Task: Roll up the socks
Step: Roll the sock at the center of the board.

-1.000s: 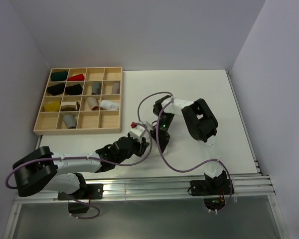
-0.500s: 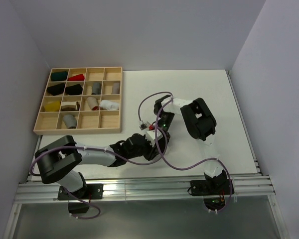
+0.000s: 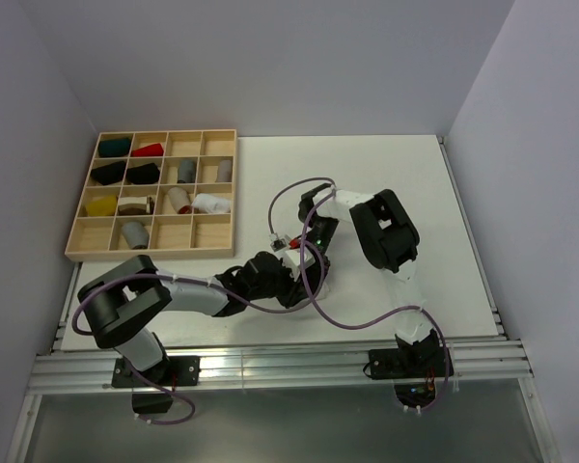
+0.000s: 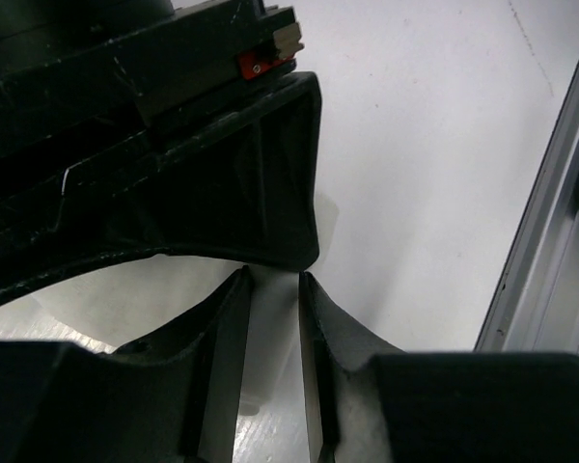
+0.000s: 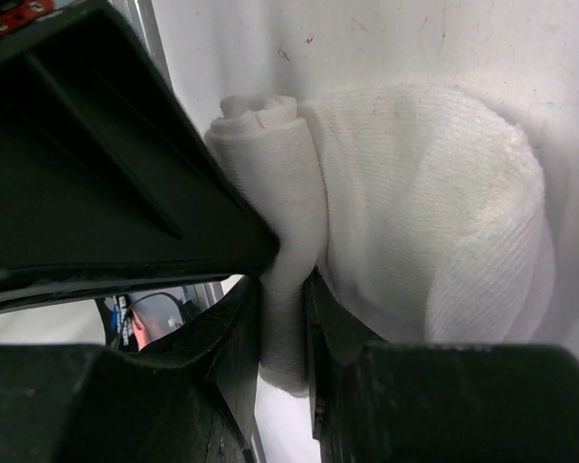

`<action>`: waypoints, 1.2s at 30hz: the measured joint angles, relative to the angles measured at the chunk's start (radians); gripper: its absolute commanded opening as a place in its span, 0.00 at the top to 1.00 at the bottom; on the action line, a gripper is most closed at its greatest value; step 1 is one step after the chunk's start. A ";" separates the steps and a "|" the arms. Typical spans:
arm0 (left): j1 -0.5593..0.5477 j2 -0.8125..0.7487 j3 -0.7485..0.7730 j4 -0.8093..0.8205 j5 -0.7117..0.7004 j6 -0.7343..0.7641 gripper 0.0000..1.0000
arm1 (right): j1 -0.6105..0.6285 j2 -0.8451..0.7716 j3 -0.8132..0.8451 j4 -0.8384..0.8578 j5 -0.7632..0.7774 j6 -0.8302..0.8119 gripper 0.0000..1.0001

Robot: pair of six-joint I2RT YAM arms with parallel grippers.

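The white sock [image 5: 425, 222] lies on the table, with one end wound into a tight roll [image 5: 275, 183]. My right gripper [image 5: 282, 289] is shut on that roll. The black body of my left gripper [image 5: 96, 164] presses against the roll's left side. In the left wrist view my left gripper [image 4: 272, 280] has its jaws a narrow gap apart, and only a pale surface shows between them. The right gripper's dark body [image 4: 174, 174] hangs just above the left gripper's fingertips. From above, the left gripper [image 3: 286, 280] and the right gripper [image 3: 305, 258] meet at the table's near middle and cover the sock.
A wooden grid tray [image 3: 150, 254] holding small rolled cloth bundles stands at the back left. A purple cable [image 3: 352, 328] loops over the table near the right arm. A metal rail [image 3: 270, 362] runs along the near edge.
My left arm has folded at the elbow and carried its gripper right, tight against the right gripper. The right arm has barely shifted.
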 measured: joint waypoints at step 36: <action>0.082 0.144 0.093 0.008 0.129 -0.147 1.00 | -0.066 -0.090 -0.022 0.108 0.040 0.061 0.50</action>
